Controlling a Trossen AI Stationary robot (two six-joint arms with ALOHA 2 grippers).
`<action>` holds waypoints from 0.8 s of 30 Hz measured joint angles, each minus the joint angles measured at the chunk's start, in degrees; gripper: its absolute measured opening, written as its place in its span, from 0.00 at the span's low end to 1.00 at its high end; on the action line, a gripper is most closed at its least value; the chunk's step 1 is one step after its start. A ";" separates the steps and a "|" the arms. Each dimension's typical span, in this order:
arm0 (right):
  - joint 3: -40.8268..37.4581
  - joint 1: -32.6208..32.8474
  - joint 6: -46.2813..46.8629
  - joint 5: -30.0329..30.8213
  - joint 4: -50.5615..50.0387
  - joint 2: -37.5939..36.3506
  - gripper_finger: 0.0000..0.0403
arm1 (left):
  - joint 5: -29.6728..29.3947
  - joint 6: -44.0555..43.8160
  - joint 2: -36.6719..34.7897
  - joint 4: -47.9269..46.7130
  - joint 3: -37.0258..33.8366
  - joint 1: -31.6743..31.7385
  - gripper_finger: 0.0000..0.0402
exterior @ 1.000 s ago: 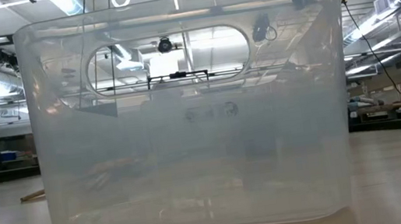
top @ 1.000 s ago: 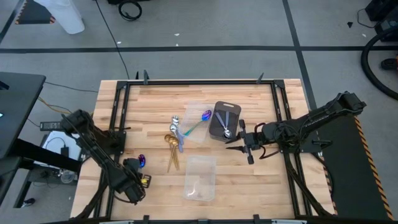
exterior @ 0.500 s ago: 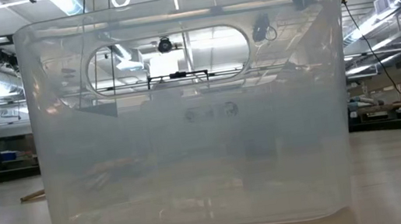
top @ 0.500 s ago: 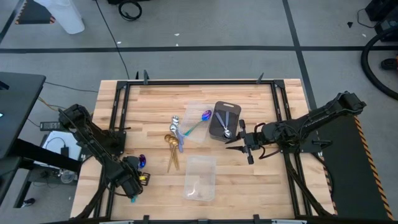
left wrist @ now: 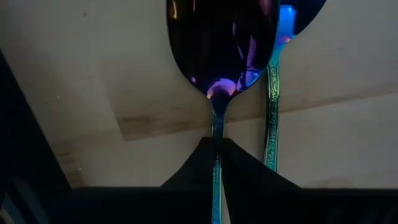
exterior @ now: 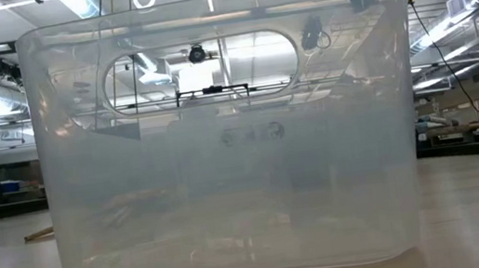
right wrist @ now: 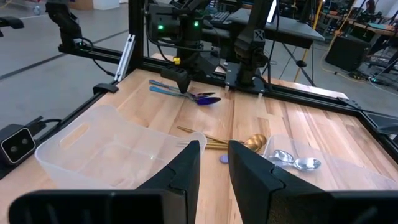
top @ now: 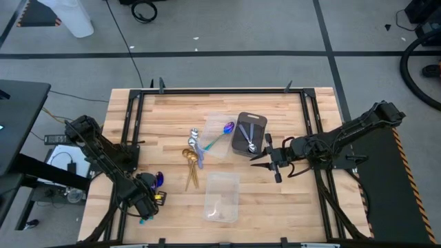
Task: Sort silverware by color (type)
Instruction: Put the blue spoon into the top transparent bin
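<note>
My left gripper is at the table's near left, shut on an iridescent purple spoon with a teal handle. A second purple spoon lies right beside it; both also show in the right wrist view. My right gripper hovers open and empty just right of the dark grey tray, which holds silver spoons. Gold spoons and silver spoons lie on the table's middle. One more purple spoon lies in the far clear tray. My left gripper pinches the purple spoon's thin teal handle between its two fingers, just behind the bowl. The fingers come from above and point down, lying across the handle. The spoon lies about level, its bowl low over the wood; whether it is lifted clear I cannot tell.
A second clear tray stands at the near middle and fills the low view. Black frame rails run along the table's left and right sides. Bare wood lies between the left gripper and the gold spoons.
My left arm's upper part has swung a little toward the table's left edge, while its gripper has stayed by the purple spoons at the near left. The spoons lie where they were.
</note>
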 joint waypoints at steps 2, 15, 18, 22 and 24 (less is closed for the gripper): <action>0.00 0.00 0.00 0.00 -0.02 0.00 0.23 | -0.06 0.00 0.02 -0.10 0.00 -0.02 0.05; 0.00 0.00 -0.02 0.07 -0.02 0.00 0.23 | -1.26 0.36 -1.51 -9.64 5.51 -0.02 0.05; 0.00 -0.02 0.05 0.08 -0.02 0.00 0.23 | -1.71 1.01 -1.55 -11.71 7.14 -0.02 0.05; 0.00 -0.02 0.03 0.07 -0.04 0.00 0.23 | -2.56 1.22 -1.64 -14.80 9.25 -0.02 0.05; 0.00 -0.02 0.03 0.07 -0.06 0.00 0.23 | -3.30 1.28 -1.73 -16.90 10.66 0.09 0.05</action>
